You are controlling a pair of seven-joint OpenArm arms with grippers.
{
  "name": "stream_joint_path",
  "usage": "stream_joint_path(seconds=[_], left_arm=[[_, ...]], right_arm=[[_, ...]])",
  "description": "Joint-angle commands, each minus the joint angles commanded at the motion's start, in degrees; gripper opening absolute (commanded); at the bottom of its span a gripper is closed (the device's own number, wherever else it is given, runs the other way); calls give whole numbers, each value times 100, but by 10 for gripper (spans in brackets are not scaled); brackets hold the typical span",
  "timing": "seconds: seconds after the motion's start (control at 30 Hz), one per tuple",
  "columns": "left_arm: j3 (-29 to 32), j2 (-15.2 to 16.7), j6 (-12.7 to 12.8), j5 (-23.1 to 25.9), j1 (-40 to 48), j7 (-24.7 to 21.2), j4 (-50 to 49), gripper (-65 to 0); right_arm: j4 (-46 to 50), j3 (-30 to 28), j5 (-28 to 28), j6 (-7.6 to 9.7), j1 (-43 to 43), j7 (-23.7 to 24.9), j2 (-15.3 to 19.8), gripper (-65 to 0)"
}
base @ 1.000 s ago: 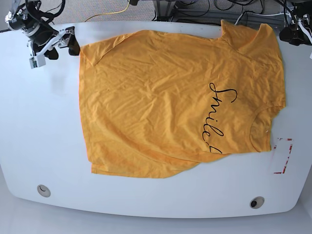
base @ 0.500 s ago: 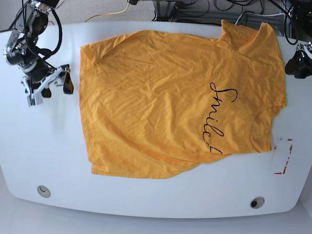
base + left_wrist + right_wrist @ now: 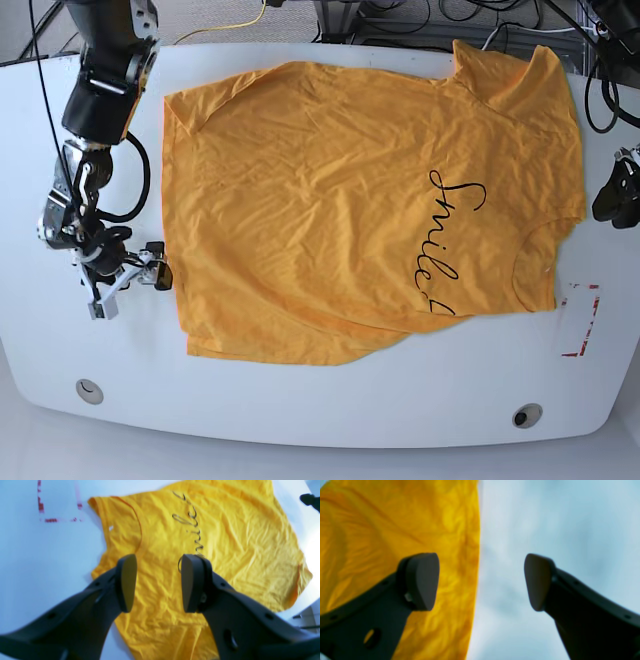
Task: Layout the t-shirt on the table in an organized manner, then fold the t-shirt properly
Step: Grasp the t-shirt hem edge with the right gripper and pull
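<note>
We see the wrinkly orange-yellow short-sleeved t-shirt (image 3: 360, 210) lying spread on the large glossy white counter (image 3: 300, 410), collar toward the base view's right and hem toward its left. A sleeve lies folded over at the far right corner. The red-marked rectangle (image 3: 580, 320) sits just beside the collar end, nearer the front edge. Two round grommet holes lie near the front edge, one at the left (image 3: 89, 391), one at the right (image 3: 526, 415). Our right claw (image 3: 128, 283) sits just beside the hem's edge, jaws apart. Our left claw (image 3: 612, 196) hangs just off the shirt's right edge, jaws parted.
</note>
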Motion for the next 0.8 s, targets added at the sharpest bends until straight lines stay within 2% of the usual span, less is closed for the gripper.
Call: stream_joint_path(seconds=[0.1,0.27,0.37,0.53,0.8], left_arm=[[9,18,0,105,-53,0,0,-378],[9,26,0,123,-53,0,9,-378],[9,26,0,114,-44,0,9,-378],[-18,26,0,114,-35,0,9,-378],[-18,26,0,97,-35,0,26,-378]], right_arm=[[-897,-176,-273,0,422,563,-18,-122],[-2251,-440,-633,-9,1011,1556,-35,-11],[-2884,-536,-668,-35,1231,2040,-44,0],[-3332,-695,-677,-44,1354,2426,-149,0],[-3376,-712,-659,-44,1327,2462,-422,0]])
